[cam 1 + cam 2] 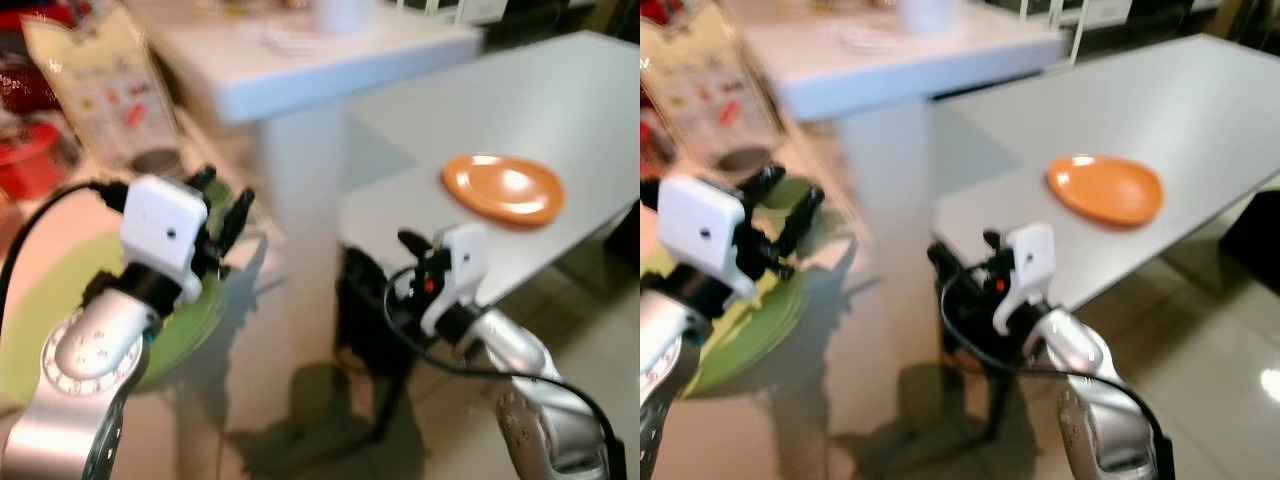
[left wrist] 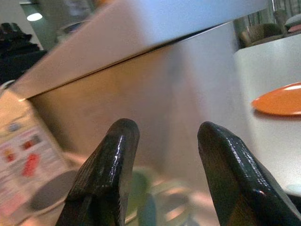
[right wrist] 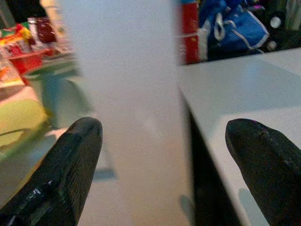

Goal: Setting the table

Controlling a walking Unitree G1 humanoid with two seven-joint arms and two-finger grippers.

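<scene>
An orange plate [image 1: 503, 188] lies on the grey table [image 1: 580, 110], close to its near edge. A green round plate [image 1: 195, 318] rests on a lower pale surface at the left. My left gripper [image 1: 225, 190] hovers over the green plate's far rim, open with nothing between its fingers [image 2: 113, 160]. My right gripper [image 1: 415, 245] is held in front of the grey table's near corner, short of the orange plate, open and holding nothing [image 3: 164, 128]. The orange plate [image 2: 277, 100] also appears off to one side in the left wrist view. The head views are blurred.
A white counter [image 1: 330, 60] on a thick white column [image 1: 300, 170] stands between the two plates. A printed bag [image 1: 95, 85] and red containers [image 1: 25, 165] sit at the back left. A dark leg [image 1: 375, 320] is under the table's corner. Tiled floor lies at lower right.
</scene>
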